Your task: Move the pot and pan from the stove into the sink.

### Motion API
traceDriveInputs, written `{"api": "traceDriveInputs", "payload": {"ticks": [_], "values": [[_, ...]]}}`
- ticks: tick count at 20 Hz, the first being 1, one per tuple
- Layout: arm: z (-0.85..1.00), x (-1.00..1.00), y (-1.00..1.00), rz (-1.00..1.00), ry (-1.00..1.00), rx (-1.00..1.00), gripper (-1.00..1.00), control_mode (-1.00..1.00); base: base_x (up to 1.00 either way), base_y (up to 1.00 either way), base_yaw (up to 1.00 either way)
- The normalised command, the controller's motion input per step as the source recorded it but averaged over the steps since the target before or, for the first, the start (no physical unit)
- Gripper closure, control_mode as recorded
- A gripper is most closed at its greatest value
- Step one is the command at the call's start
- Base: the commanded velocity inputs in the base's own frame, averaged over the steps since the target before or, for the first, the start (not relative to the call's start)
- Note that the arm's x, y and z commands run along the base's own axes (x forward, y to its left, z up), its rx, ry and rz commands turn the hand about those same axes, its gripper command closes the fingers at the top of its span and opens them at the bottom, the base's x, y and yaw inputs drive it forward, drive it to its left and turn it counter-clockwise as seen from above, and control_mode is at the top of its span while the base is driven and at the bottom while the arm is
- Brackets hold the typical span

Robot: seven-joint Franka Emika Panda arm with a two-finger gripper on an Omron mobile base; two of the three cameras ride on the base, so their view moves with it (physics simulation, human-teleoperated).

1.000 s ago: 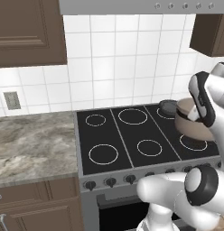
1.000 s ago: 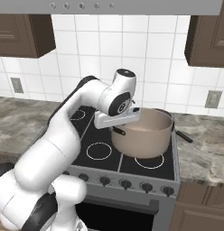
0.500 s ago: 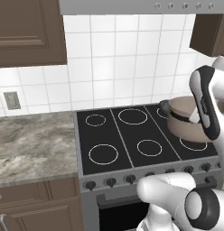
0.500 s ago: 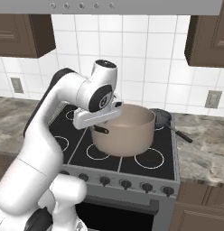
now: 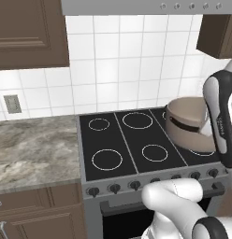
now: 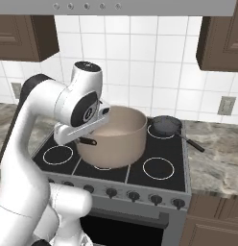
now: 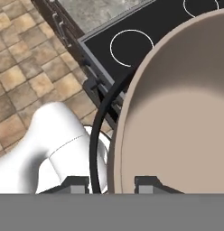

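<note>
The beige pot hangs tilted just over the middle of the black stove, and from the left it appears at the stove's right side as the pot. My gripper is shut on the pot's rim and its dark band handle, with one fingertip outside and the other inside the wall. In the right base view the gripper sits at the pot's left side. The small dark pan rests on the back right burner, handle pointing right. The sink is out of view.
Granite counter lies left of the stove, and more counter lies to its right. A hood and dark wall cabinets hang overhead. Knobs line the stove front. Tiled floor shows below.
The arm has swung left with the pot in its grip, carrying it from the stove's right burners toward the middle. The pan has stayed where it was.
</note>
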Motion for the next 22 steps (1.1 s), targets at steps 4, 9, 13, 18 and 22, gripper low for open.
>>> {"api": "traceDriveInputs", "payload": {"ticks": [4, 9, 13, 18, 22], "values": [[-0.11, -0.72, 0.15, 0.10, -0.23, 0.06, 1.00, -1.00, 0.00, 0.00, 0.00], [-0.31, -0.67, 0.09, 0.06, -0.20, 0.10, 1.00, -1.00, 0.00, 0.00, 0.00], [0.00, -0.07, 0.00, 0.00, -0.05, 0.00, 1.00, -1.00, 0.00, 0.00, 0.00], [0.00, 0.00, 0.00, 0.00, 0.00, 0.00, 1.00, -1.00, 0.00, 0.00, 0.00], [-0.01, -0.07, 0.00, 0.00, 0.00, 0.00, 1.00, 1.00, -0.09, 0.00, 0.00]]}}
